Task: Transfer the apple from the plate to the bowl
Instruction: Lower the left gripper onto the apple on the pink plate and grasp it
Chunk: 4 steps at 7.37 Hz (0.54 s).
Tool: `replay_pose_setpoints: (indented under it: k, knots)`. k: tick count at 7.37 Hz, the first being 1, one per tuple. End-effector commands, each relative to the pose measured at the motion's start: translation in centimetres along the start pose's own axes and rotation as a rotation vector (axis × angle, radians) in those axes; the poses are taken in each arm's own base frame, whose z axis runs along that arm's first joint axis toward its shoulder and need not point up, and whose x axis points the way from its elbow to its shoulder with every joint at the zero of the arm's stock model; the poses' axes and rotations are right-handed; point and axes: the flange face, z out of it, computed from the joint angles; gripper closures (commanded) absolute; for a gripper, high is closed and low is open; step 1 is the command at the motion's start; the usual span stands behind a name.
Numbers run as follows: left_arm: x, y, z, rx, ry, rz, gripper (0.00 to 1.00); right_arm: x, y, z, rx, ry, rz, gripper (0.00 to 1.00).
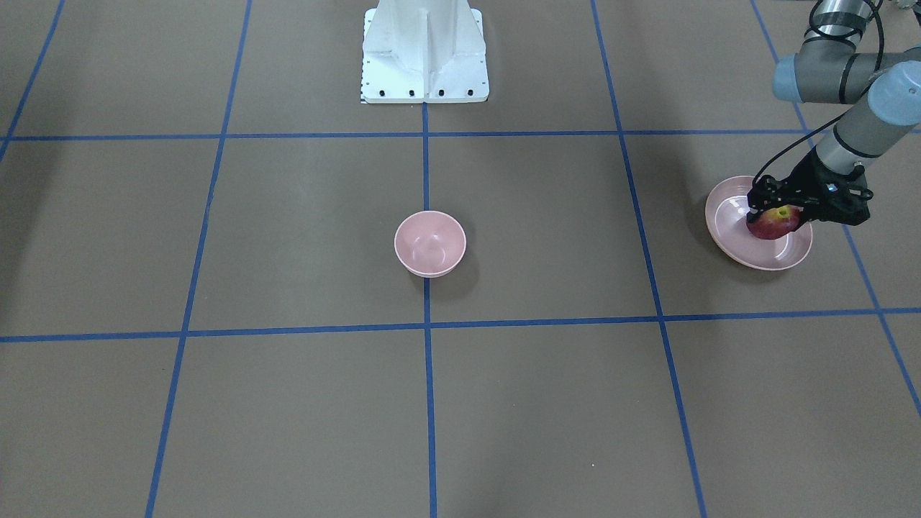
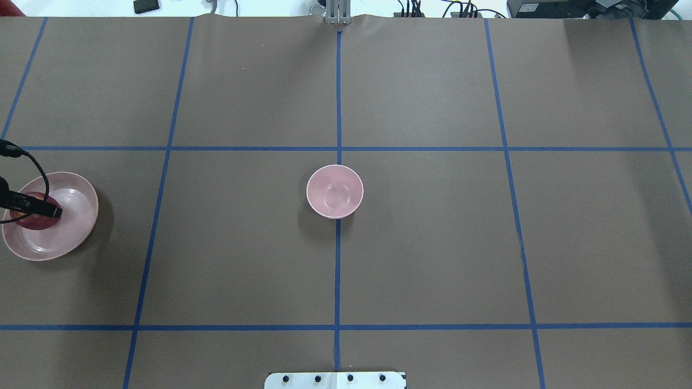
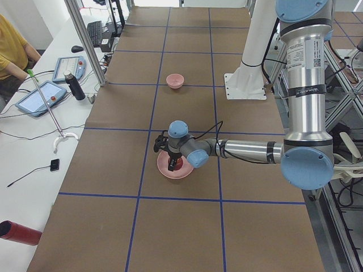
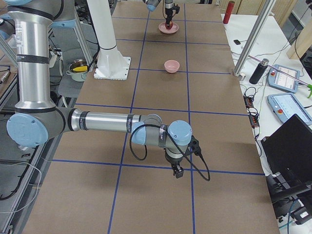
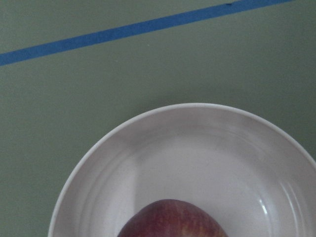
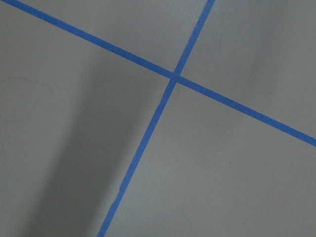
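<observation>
The dark red apple (image 1: 773,223) sits in the wide pink plate (image 1: 727,208) at the table's left end. My left gripper (image 1: 775,214) is down over the apple, a finger at each side, still closing on it. The overhead view shows the plate (image 2: 75,216) with the apple (image 2: 33,221) partly under the gripper (image 2: 38,208). The left wrist view shows the apple's top (image 5: 173,219) over the plate (image 5: 197,148). The small deep pink bowl (image 1: 429,243) stands empty at the table's middle. My right gripper (image 4: 176,173) shows only in the exterior right view; it is wide open.
The robot's white base (image 1: 424,54) stands at the table's back middle. Blue tape lines (image 1: 426,327) divide the brown table into squares. The right wrist view shows only a tape crossing (image 6: 175,76). An operator's desk with tablets (image 3: 39,96) runs along the far side.
</observation>
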Motion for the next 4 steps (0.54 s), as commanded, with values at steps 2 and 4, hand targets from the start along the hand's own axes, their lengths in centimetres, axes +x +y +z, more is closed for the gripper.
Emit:
replay_pose_setpoints:
  k: [2, 4]
  knots:
    - [3.7, -2.6, -2.4, 0.016, 0.022, 0.000, 1.00, 0.0, 0.1, 0.0, -0.002, -0.001, 0.004, 0.00]
    - [10.7, -8.9, -5.8, -0.009, -0.006, -0.057, 1.00, 0.1, 0.6, 0.4, -0.008, -0.003, 0.014, 0.00]
